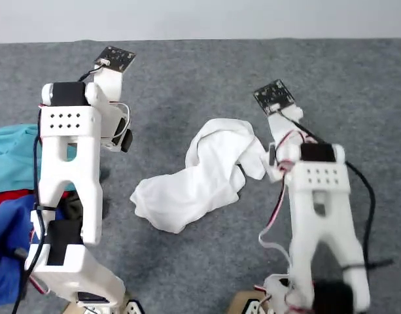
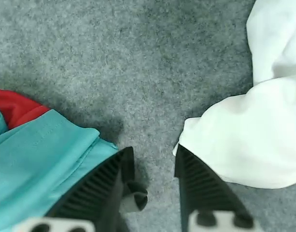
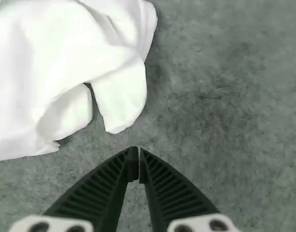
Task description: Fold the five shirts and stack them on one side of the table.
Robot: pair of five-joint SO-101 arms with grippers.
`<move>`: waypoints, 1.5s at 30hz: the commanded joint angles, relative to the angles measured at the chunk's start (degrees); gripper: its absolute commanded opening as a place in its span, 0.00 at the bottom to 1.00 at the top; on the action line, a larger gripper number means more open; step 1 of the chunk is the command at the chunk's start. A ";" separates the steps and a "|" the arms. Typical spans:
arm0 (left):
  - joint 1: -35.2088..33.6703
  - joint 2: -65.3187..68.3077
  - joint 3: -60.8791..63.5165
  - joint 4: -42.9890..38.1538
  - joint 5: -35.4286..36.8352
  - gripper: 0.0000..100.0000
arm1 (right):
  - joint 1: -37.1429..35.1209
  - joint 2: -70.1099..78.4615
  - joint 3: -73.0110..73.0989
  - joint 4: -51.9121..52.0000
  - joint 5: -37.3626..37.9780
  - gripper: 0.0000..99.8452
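Note:
A crumpled white shirt (image 1: pixel 200 173) lies unfolded in the middle of the grey table. A teal shirt (image 1: pixel 10 154) lies on top of a red shirt (image 1: pixel 4 196) and a blue shirt (image 1: pixel 7 248) at the table's left edge. My left gripper (image 2: pixel 153 159) is open well above the mat, between the teal shirt (image 2: pixel 36 164) and a lobe of the white shirt (image 2: pixel 254 140), holding nothing. My right gripper (image 3: pixel 138 153) is shut and empty, a short way off a corner of the white shirt (image 3: pixel 56 72), beside its right end (image 1: pixel 256 157).
The grey felt table (image 1: pixel 357 85) is bare at the right and along the back. A pale wall runs along the far edge. The bases of both arms stand at the near edge.

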State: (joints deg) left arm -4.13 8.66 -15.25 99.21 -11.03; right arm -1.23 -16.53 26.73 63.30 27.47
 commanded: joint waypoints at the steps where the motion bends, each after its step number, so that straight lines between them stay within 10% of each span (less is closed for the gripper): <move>1: 0.18 -2.81 -0.22 1.23 -0.44 0.14 | -0.57 8.04 -9.76 4.35 0.97 0.17; 9: 0.18 -3.16 -0.22 1.23 -0.44 0.14 | -5.05 24.22 -28.66 18.07 -14.77 0.30; 33: 0.18 -2.81 -0.22 1.14 -0.44 0.14 | -6.73 46.02 -37.54 15.25 -15.38 0.26; 45: 0.18 -2.81 -0.22 1.14 -0.44 0.14 | -8.04 38.55 -37.63 12.97 -13.80 0.04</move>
State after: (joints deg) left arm -4.13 8.66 -15.25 99.21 -11.03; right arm -8.44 29.63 -8.00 77.10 12.70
